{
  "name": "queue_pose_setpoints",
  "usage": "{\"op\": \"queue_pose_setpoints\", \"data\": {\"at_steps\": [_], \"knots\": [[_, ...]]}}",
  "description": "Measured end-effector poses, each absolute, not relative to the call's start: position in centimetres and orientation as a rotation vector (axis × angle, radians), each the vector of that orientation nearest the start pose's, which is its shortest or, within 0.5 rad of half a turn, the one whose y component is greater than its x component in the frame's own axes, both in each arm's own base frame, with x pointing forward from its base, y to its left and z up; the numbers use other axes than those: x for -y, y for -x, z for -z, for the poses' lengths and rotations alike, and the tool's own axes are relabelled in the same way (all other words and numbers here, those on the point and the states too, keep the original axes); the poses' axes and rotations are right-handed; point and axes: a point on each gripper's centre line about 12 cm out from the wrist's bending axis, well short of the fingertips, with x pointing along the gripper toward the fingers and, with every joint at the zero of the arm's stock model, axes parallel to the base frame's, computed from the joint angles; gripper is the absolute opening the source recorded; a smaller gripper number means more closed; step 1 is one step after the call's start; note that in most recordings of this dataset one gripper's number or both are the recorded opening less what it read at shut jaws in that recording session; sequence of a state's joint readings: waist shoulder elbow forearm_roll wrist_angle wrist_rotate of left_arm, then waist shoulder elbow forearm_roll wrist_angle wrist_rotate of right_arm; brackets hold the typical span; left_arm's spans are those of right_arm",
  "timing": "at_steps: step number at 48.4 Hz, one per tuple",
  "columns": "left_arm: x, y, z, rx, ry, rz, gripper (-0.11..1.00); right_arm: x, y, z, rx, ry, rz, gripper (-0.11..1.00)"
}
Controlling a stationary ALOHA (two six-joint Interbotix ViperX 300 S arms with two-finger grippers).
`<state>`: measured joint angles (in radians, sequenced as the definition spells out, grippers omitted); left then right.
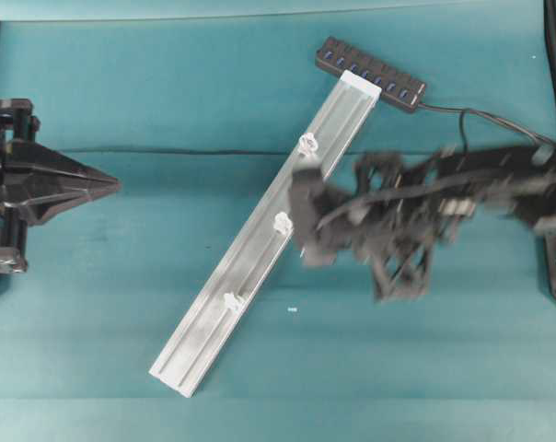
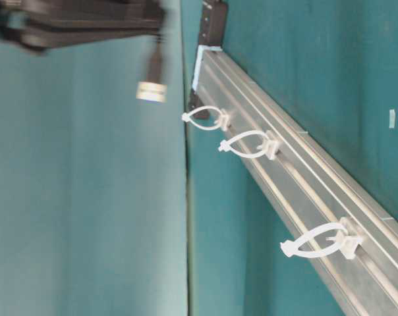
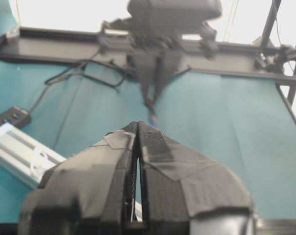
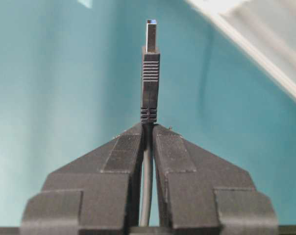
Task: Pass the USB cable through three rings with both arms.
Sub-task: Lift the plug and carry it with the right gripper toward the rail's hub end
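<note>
A: Right gripper [image 4: 148, 128] is clamping the USB cable [image 4: 150, 78] just behind the plug; the jaws are standing narrow with the cord running down between them and the plug sticking out past the tips.

B: Confirming from overhead: the right gripper [image 1: 301, 221] is sitting blurred just beside the silver rail [image 1: 260, 241], on its right edge, between the upper and middle clips. The cable [image 1: 485, 118] is trailing back from the black hub [image 1: 371, 75] at the rail's top end.

A: The three rings [image 1: 283, 221] are sitting spaced along the rail, all translucent white. In the table-level view the plug [image 2: 151, 91] is hanging apart from the nearest ring [image 2: 205, 117]; it is not touching any loop.

B: Noting no cable is lying inside any of the rings [image 2: 248, 145].

A: Left gripper [image 3: 138, 128] is showing its jaws pressed together, tips meeting, nothing between them.

B: Overhead, the left gripper [image 1: 112, 185] is hovering at the far left over the teal cloth [image 1: 121, 304], well apart from the rail, tips pointing toward it.
</note>
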<state>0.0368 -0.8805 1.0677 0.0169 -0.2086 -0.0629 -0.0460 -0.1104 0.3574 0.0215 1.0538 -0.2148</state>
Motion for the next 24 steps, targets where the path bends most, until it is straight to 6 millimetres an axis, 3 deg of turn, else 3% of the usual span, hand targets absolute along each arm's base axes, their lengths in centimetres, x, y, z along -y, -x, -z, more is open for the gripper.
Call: {"op": "queue_pose_setpoints", "data": {"at_steps": [13,24], "knots": [[-0.6,-21.9,-31.1,0.025,0.047,-0.027,0.01,6.3,-33.9,-26.9,-1.342,0.192,-0.119,0.08],[-0.1,-21.9,-31.4,0.029,0.080,0.000,0.01,11.6,-32.9,-28.6,-1.344,0.248,-0.078,0.08]]}}
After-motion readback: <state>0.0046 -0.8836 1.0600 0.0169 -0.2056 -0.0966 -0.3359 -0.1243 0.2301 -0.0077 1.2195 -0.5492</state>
